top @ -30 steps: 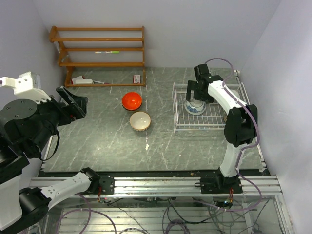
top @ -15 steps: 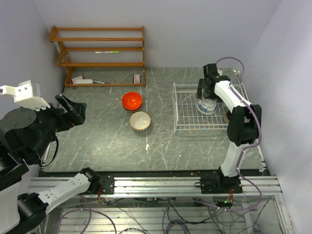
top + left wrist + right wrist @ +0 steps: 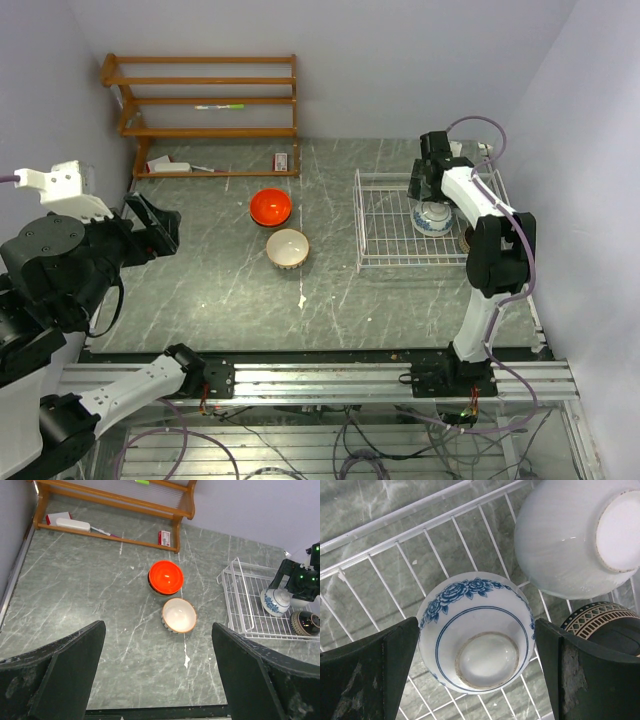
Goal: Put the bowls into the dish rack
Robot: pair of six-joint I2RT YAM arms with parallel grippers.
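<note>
**Desk:** Right side, what have you got?

**Me:** My right gripper is over the middle of the dish rack. Jaws spread wide, nothing clamped. The blue-and-white bowl sits upside down on the wires, foot ring up, between my fingers. I can't tell whether the pads brush its sides.

**Desk:** Anything else in the rack?

**Me:** Two more. A ribbed white bowl, also upside down, is just beside the blue one. A dark bowl with a pale patterned band is tucked in on the right, next to both. I can't tell from the wrist view whether the three touch.

**Desk:** And out on the table?

**Me:** Two bowls on the grey table, left of the rack and well apart from it. The orange-red bowl is farther back. The tan bowl, white inside and mouth up, is just in front of it, rims close or touching.

**Desk:** Left arm?

**Me:** My left gripper hangs high over the table's left edge, jaws released and wide, holding nothing. Its camera takes in both loose bowls and the rack. The wooden shelf stands against the back wall, behind the orange-red bowl.
</note>
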